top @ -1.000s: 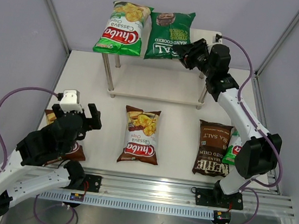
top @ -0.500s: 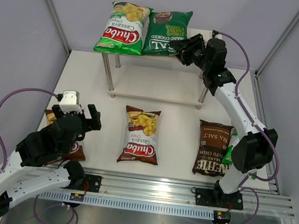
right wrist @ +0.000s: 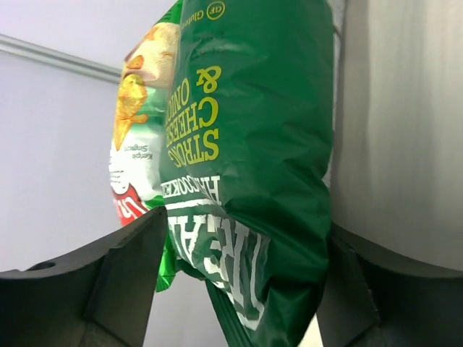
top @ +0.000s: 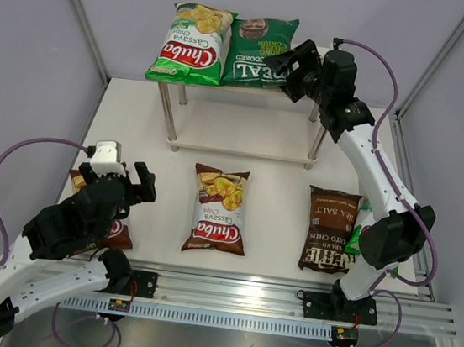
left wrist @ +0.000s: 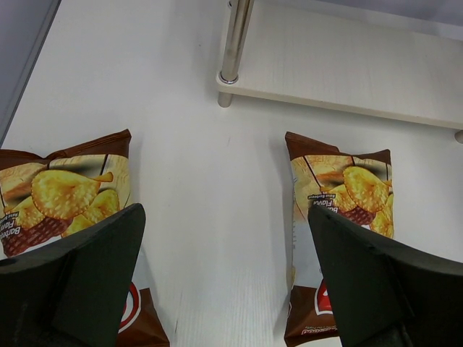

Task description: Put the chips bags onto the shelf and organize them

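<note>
Right fingers [right wrist: 130, 260] sit spread wide around one end of the dark-green bag [top: 260, 52], which fills the gap between them. I can't tell from my wrist feed whether they are squeezing it or only bracketing it. That bag lies flat on the top board of the shelf [top: 245, 137], tight against a light-green bag [top: 190, 43] on its left, so the top board carries two bags side by side.

My left fingers [left wrist: 87, 275] are wide apart with nothing between them, hovering over the table [top: 283, 171]. One brown bag [left wrist: 65, 195] lies just under them. A second brown bag [top: 219, 210] lies flat mid-table in front of the shelf. To the right lies the dark-brown bag [top: 331, 230], with another light-green bag [top: 364, 230] peeking out beside it, mostly hidden by my right arm.
</note>
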`<state>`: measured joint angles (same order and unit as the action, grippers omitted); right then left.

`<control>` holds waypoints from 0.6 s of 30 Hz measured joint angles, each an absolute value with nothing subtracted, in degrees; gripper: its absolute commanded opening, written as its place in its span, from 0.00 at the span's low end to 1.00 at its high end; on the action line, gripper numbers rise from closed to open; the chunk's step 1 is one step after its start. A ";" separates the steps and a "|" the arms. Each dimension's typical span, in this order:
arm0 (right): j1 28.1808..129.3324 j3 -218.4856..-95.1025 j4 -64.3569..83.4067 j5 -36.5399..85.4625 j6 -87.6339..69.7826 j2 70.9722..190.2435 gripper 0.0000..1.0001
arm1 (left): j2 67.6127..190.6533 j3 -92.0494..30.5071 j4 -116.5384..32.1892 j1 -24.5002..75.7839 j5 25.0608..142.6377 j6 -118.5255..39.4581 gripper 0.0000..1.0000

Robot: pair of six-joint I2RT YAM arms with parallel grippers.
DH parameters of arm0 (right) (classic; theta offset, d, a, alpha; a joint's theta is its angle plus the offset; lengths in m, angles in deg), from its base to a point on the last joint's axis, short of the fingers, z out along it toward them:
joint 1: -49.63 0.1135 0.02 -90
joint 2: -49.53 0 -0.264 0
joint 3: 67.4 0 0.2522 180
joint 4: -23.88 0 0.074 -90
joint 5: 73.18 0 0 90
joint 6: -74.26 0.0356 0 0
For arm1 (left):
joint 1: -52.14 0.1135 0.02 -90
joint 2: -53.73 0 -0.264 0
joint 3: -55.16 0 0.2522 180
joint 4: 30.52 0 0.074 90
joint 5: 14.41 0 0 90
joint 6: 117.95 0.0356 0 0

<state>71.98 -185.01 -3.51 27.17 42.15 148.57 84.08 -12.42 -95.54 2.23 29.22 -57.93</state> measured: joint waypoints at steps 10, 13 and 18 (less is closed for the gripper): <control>71.69 -186.89 -14.35 20.22 33.43 144.62 0.88 | 84.08 -12.42 -95.50 2.23 29.44 -57.91 0.99; 70.93 -186.83 -17.89 18.80 30.56 142.67 0.90 | 84.10 -12.42 -95.17 2.23 30.05 -57.71 0.99; 68.53 -184.51 -22.83 17.75 23.46 136.81 1.00 | 84.71 -12.42 -93.03 2.25 35.01 -56.88 0.99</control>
<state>68.53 -184.51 -22.83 17.75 23.46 136.81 84.71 -12.42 -93.03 2.25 35.01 -56.88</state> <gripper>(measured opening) 0.986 0.988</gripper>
